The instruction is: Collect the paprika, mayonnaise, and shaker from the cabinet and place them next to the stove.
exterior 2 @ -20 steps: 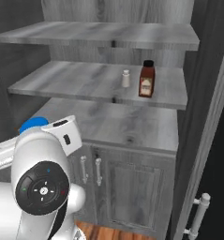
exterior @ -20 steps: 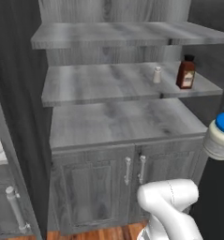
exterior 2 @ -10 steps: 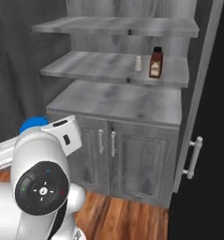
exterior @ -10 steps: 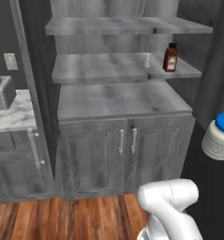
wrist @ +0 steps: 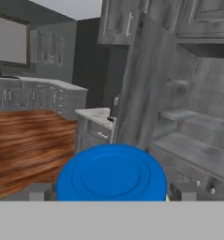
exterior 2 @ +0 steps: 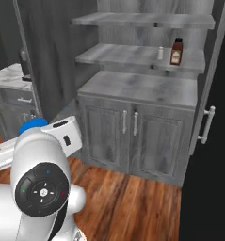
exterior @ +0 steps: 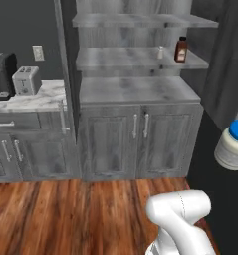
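Mayonnaise (exterior: 233,147) is riding in my gripper (wrist: 112,191), jaws clamped wide around the jar, blue lid up. Paprika (exterior: 180,50) and shaker (exterior: 161,52) are sitting on the cabinet (exterior: 135,88) shelf, far right; I'm hauling this one stove-ward.
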Controlling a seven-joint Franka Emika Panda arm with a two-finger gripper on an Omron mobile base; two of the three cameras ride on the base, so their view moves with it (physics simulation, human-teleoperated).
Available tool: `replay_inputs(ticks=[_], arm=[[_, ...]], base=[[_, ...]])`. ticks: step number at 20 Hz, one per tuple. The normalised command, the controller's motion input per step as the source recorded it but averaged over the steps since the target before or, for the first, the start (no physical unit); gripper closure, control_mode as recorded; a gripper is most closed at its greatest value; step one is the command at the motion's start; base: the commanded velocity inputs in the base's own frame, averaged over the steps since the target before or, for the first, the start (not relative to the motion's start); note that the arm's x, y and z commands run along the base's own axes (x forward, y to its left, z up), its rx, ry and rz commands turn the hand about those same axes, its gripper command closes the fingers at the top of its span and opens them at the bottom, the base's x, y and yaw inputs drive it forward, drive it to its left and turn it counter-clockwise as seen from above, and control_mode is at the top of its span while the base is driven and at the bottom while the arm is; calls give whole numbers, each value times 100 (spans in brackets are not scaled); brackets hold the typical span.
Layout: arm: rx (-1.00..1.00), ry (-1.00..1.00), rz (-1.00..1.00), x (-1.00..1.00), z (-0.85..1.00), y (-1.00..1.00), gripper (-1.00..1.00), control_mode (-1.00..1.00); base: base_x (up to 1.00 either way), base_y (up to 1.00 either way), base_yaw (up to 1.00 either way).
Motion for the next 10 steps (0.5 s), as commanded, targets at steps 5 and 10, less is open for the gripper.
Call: replay_inputs(ticks=[5,10], arm=[[0,0,0,0,0,0,100,100],[0,0,0,0,0,0,100,100]], base=[[-83,57,25],[-71,63,34]])
